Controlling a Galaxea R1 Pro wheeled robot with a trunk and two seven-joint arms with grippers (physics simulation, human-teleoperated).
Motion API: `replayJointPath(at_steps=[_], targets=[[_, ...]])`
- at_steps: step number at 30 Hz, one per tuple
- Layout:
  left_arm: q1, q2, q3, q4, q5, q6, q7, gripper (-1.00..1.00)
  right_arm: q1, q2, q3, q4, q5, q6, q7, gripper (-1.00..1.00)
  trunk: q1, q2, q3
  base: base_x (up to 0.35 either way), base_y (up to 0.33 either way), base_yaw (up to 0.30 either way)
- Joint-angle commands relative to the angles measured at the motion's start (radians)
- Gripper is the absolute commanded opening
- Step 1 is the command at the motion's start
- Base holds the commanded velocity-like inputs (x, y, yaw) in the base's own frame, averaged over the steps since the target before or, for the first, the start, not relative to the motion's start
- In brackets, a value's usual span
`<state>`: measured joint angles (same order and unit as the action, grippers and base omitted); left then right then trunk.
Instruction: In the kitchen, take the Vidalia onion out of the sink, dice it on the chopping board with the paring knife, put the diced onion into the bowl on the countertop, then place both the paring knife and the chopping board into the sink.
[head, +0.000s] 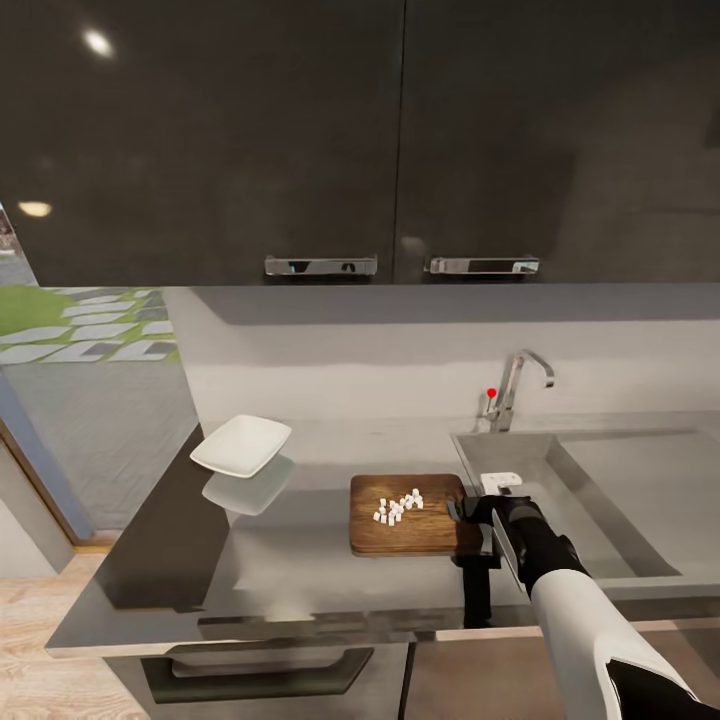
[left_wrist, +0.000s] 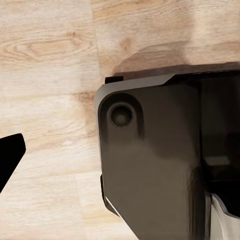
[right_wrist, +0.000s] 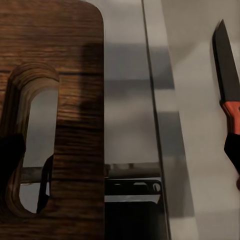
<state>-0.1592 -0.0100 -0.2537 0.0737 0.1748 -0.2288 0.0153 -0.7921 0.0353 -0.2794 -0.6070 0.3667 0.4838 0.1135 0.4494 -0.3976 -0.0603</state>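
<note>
The brown chopping board lies on the grey countertop just left of the sink. Diced onion sits on it as a cluster of tiny white cubes. The white bowl stands apart at the counter's back left. My right gripper hovers open over the board's slotted end and the sink's rim. The paring knife lies on the sink side, its red handle running under one dark fingertip. My left gripper hangs open over the wooden floor, one fingertip showing.
A chrome faucet with a red dot stands behind the sink. Dark upper cabinets hang above the counter. A drawer handle sits under the counter's front edge. The robot's dark base lies below the left arm.
</note>
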Motion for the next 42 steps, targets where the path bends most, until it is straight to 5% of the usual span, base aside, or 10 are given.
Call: replayJointPath(at_steps=[1,34,42], targets=[[-0.002,-0.001,-0.009,0.004,0.008,-0.007,0.002,1.00,-0.001,0.001,-0.008,-0.002,0.011,0.004,0.009,1.00,0.001,-0.002,-0.003,0.000,0.000,0.000],[-0.002,-0.001,-0.008,0.005,0.008,-0.007,0.002,1.00,-0.001,-0.001,-0.009,-0.002,0.011,0.004,0.009,1.00,0.001,-0.002,-0.019,0.000,0.000,0.000],[-0.002,0.006,-0.009,0.001,0.009,-0.015,-0.006,1.00,-0.007,0.044,0.000,-0.016,0.012,-0.034,0.038,1.00,0.001,-0.002,-0.019,0.000,0.000,0.000]])
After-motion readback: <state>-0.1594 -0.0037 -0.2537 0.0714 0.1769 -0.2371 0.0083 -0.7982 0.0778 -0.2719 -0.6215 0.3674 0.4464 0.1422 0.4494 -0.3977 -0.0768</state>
